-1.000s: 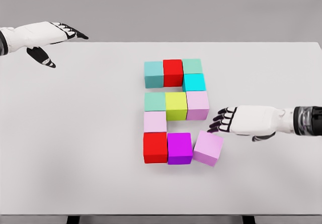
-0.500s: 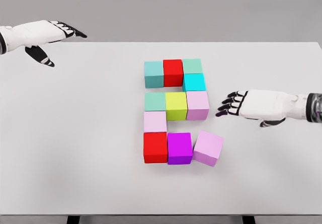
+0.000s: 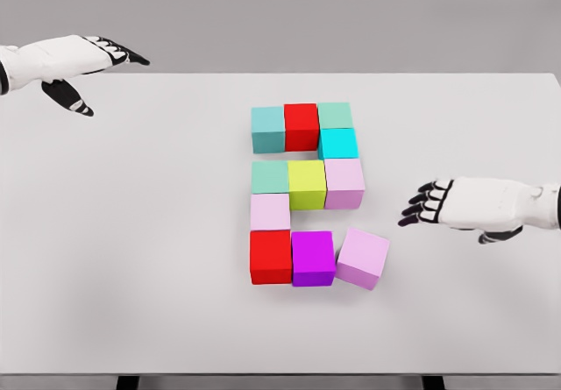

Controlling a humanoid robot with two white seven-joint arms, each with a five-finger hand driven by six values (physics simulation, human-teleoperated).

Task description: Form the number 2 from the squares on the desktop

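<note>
Hovering beside the 2 of cubes (image 3: 306, 193), right hand (image 3: 469, 206) fingers loosely spread, empty; last pink cube (image 3: 363, 258) sits skewed, prob needs squaring. Left hand (image 3: 74, 61) spread, parked far corner

Both robot hands, left (image 3: 77, 60) and right (image 3: 465, 204), hover open-fingered.

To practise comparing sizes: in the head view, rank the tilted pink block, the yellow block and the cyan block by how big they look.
1. Tilted pink block
2. Yellow block
3. Cyan block

Nearness to the camera may explain the differences; true sizes could match.
</note>
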